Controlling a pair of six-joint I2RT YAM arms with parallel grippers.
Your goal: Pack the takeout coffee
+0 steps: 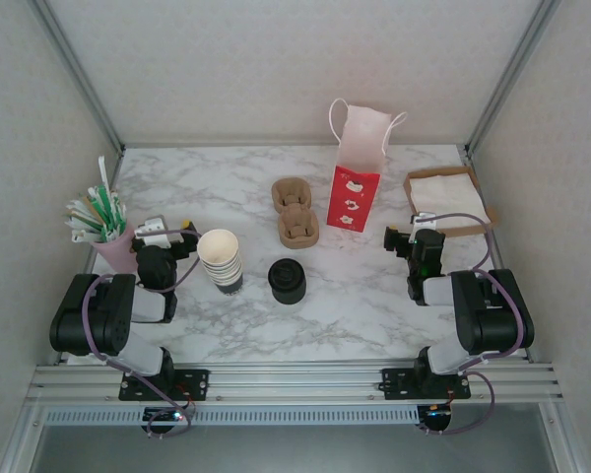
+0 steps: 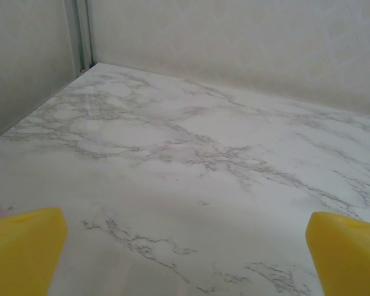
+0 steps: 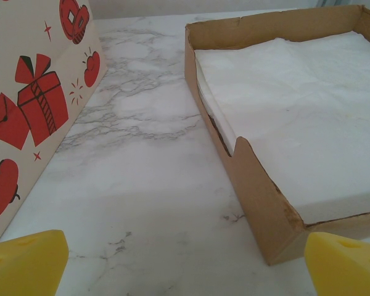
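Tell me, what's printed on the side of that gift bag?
The gift bag shows red presents and sparkles on cream, clearest in the right wrist view.

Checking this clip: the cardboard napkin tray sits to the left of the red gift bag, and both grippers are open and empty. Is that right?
Not quite. The cardboard napkin tray sits to the right of the red gift bag, not the left, as the top external view shows. The left gripper and right gripper are open and empty.
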